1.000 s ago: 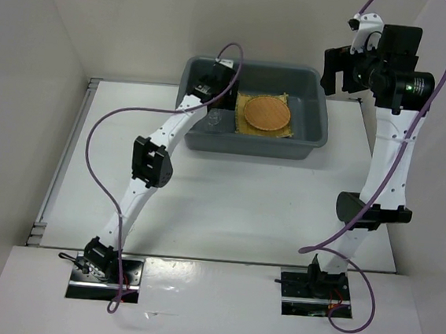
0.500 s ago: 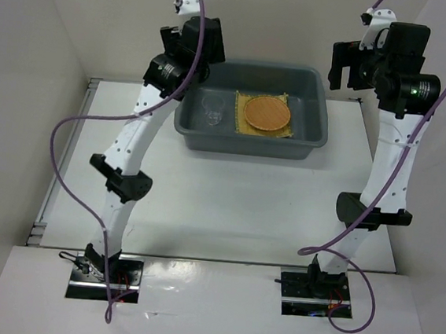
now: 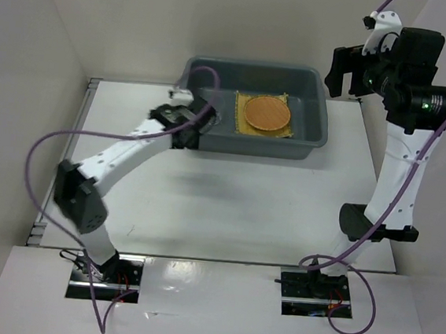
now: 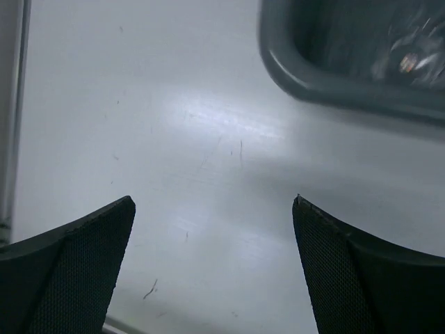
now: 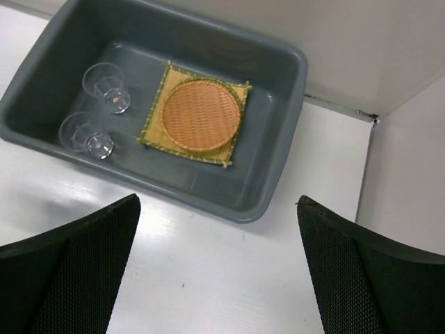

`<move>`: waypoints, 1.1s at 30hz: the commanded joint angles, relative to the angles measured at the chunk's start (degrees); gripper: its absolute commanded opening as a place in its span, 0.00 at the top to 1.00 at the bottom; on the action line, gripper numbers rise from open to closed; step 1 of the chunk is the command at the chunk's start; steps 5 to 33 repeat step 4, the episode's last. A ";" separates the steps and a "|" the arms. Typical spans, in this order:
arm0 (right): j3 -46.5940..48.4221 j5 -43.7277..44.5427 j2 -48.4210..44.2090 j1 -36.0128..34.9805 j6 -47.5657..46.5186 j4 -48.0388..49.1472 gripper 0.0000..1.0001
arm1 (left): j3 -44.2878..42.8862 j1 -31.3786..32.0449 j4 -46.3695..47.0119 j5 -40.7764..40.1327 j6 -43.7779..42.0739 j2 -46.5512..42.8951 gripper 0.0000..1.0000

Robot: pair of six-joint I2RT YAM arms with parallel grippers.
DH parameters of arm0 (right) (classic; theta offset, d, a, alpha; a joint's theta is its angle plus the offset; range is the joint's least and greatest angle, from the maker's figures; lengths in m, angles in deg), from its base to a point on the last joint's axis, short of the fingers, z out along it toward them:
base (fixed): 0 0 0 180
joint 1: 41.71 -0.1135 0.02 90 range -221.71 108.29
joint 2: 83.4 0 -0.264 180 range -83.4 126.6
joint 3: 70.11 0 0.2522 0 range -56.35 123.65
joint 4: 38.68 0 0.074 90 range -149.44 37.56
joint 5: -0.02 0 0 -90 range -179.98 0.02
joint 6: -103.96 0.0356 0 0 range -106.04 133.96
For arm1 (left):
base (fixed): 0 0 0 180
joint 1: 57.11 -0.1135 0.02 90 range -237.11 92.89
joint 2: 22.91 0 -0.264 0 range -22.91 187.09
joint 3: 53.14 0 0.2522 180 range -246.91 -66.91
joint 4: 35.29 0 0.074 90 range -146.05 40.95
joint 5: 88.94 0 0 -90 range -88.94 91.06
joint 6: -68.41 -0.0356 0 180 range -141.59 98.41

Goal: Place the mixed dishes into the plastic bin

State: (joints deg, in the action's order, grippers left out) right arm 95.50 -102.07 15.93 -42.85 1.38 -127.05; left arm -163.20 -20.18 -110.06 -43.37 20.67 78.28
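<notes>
The plastic bin [image 3: 312, 127] [image 5: 286, 142] stands at the back of the table. In it lie a square tan mat [image 5: 154, 129] [image 3: 283, 130] with an orange-brown round plate [image 5: 201, 115] [image 3: 265, 113] on top, and two clear cups [image 5: 106, 80] [image 5: 85, 132] at its left end. My left gripper [image 3: 189, 127] [image 4: 214, 202] is open and empty, over the table just outside the bin's near left corner [image 4: 313, 83]. My right gripper [image 3: 340, 71] [image 5: 215, 202] is open and empty, high above the bin's right end.
White walls enclose the table on the left, back and right. A metal rail [image 3: 66, 152] runs along the table's left edge. Purple cables [image 3: 38, 153] loop from both arms.
My left gripper opened inside the bin, rose out of it, then swung out over the table by the bin's near left corner. The right arm shifted slightly to the right.
</notes>
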 commanded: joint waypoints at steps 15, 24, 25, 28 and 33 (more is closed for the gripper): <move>-0.33 -3.28 0.34 -0.43 -1.48 0.34 0.02 | 10.75 -6.60 20.22 9.17 -5.24 -27.87 0.00; -0.33 -3.28 0.34 -0.43 -1.48 0.34 0.02 | 10.75 -6.60 20.22 9.17 -5.24 -27.87 0.00; -0.33 -3.28 0.34 -0.43 -1.48 0.34 0.02 | 10.75 -6.60 20.22 9.17 -5.24 -27.87 0.00; -0.33 -3.28 0.34 -0.43 -1.48 0.34 0.02 | 10.75 -6.60 20.22 9.17 -5.24 -27.87 0.00; -0.33 -3.28 0.34 -0.43 -1.48 0.34 0.02 | 10.75 -6.60 20.22 9.17 -5.24 -27.87 0.00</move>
